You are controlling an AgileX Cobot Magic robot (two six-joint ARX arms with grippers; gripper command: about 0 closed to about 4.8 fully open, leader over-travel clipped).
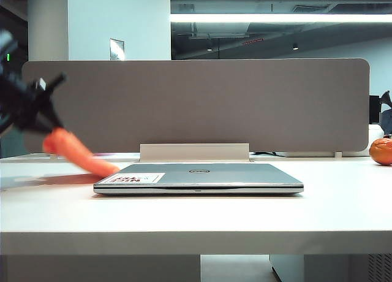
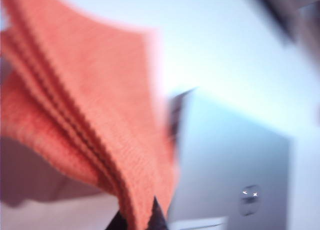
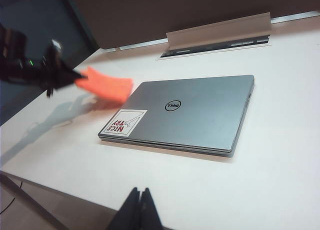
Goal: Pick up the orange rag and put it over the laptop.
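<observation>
The orange rag (image 1: 78,152) hangs in the air at the left of the exterior view, its lower end by the left edge of the laptop (image 1: 202,175). My left gripper (image 1: 44,124) is shut on its upper end, raised above the table. In the left wrist view the folded rag (image 2: 85,105) fills the left half of the frame, pinched between the dark fingertips (image 2: 159,219) of my left gripper (image 2: 141,221), with the laptop lid (image 2: 235,160) beyond. The right wrist view shows the closed silver laptop (image 3: 195,110), the rag (image 3: 107,86) beside its corner, and my right gripper (image 3: 139,196) shut and empty, well back from the laptop.
A white table (image 1: 196,214) carries everything. A grey partition panel (image 1: 196,104) stands behind, with a white cable tray (image 1: 195,152) at its foot. A round orange fruit (image 1: 381,151) sits at the far right. A white sticker (image 3: 128,122) with red print marks the lid.
</observation>
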